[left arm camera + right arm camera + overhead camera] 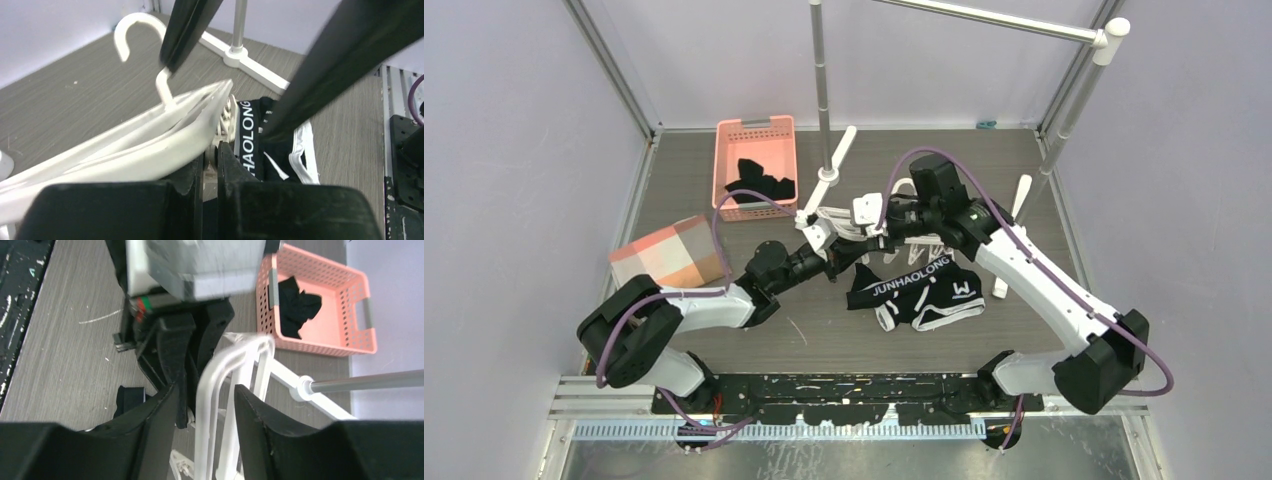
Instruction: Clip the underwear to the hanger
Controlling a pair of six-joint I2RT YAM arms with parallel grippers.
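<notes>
The underwear [919, 290] lies on the worktop [824, 340] at frame centre, just below the raised hanger [150, 145]. To clip cleanly, I should level the frame and bring one clip onto the waistband. Left hand [210, 167] is clamped shut on the frame's edge. Right hand [206, 392] straddles a bar, its fingers apart and gripping nothing. Both arms reach inward and meet at the hanger.

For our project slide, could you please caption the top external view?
Left gripper clamps the hanger while the right gripper straddles it, underwear lying on the table below.
</notes>
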